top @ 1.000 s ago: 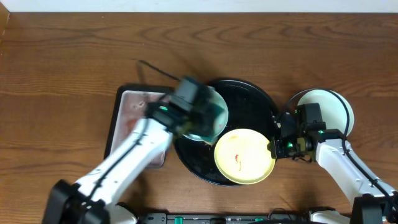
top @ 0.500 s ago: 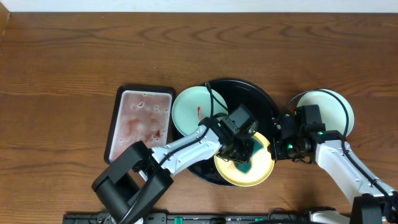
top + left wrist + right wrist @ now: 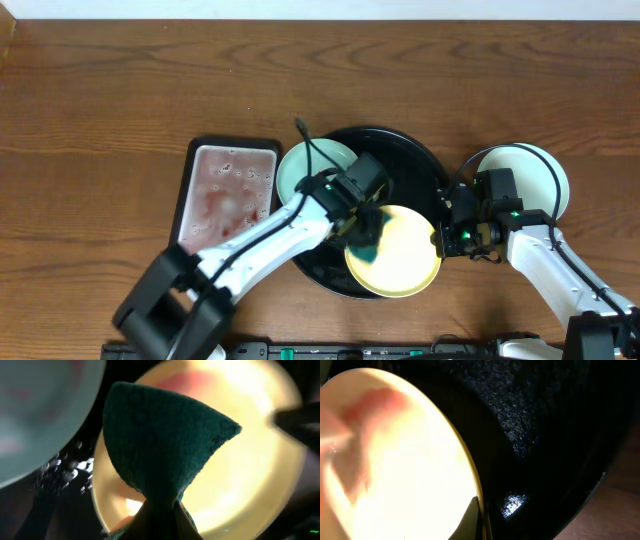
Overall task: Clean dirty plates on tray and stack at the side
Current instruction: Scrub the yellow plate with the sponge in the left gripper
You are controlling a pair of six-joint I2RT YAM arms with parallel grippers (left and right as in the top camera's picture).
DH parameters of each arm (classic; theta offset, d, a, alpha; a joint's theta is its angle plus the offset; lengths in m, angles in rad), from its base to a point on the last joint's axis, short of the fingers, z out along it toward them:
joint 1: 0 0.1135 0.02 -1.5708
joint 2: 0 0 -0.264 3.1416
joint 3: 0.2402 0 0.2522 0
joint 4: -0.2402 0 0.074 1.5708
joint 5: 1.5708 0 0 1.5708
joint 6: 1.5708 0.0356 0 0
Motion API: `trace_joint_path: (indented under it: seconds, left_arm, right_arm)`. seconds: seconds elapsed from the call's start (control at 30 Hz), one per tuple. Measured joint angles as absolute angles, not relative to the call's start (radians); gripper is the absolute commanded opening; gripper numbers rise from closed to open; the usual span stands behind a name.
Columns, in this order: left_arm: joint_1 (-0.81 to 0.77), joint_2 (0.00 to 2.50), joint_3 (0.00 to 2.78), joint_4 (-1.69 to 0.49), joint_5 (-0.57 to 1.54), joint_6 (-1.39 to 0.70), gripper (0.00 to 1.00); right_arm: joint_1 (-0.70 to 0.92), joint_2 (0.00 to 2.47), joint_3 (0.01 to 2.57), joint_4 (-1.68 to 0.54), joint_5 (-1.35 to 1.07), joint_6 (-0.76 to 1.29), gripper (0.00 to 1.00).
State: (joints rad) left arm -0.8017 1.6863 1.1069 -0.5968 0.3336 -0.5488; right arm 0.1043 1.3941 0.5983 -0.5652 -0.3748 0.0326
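The round black tray (image 3: 400, 160) holds a pale yellow plate (image 3: 405, 262) at its front and a mint-blue plate (image 3: 305, 165) with a red smear at its left rim. A second pale plate (image 3: 530, 172) lies on the table to the right. My left gripper (image 3: 362, 222) is shut on a dark green sponge (image 3: 366, 243), which presses on the yellow plate's left part. In the left wrist view the sponge (image 3: 160, 445) covers part of the yellow plate (image 3: 245, 460), pinched in my left gripper (image 3: 160, 512). My right gripper (image 3: 441, 238) is shut on the yellow plate's right rim (image 3: 395, 460), its finger (image 3: 479, 521) clamped there.
A rectangular black-rimmed tray (image 3: 190, 195) with a pinkish-white, wet inside lies left of the round tray. The black tray's floor (image 3: 550, 420) shows water drops. Brown wood table (image 3: 120, 90) surrounds everything.
My left gripper moved with the sponge from over the mint plate onto the yellow plate, then toward that plate's left side. The yellow plate's red smear still shows faintly. The right arm stayed.
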Motion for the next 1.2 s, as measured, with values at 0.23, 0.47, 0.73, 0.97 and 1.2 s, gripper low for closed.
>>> trace_joint_path:
  seconds: [0.23, 0.47, 0.73, 0.97, 1.2]
  left_arm:
    - [-0.897, 1.685, 1.107, -0.458, 0.335, -0.603, 0.08]
    - [-0.958, 1.800, 1.107, -0.429, 0.337, -0.666, 0.07]
    - [-0.900, 1.795, 1.110, -0.559, 0.248, -0.649, 0.07]
    - [-0.779, 1.677, 1.106, -0.595, 0.210, -0.583, 0.07]
    - [-0.685, 1.428, 1.106, -0.703, 0.203, -0.533, 0.07]
  right_arm:
    - [0.104, 1.394, 0.598, -0.565, -0.369, 0.033, 0.01]
    - [0.104, 1.394, 0.598, -0.565, -0.369, 0.033, 0.01]
    - [0.104, 1.394, 0.598, -0.567, -0.385, 0.033, 0.01]
    - [0.104, 1.394, 0.598, -0.565, -0.373, 0.033, 0.01]
    - [0.104, 1.394, 0.598, -0.557, -0.366, 0.032, 0.17]
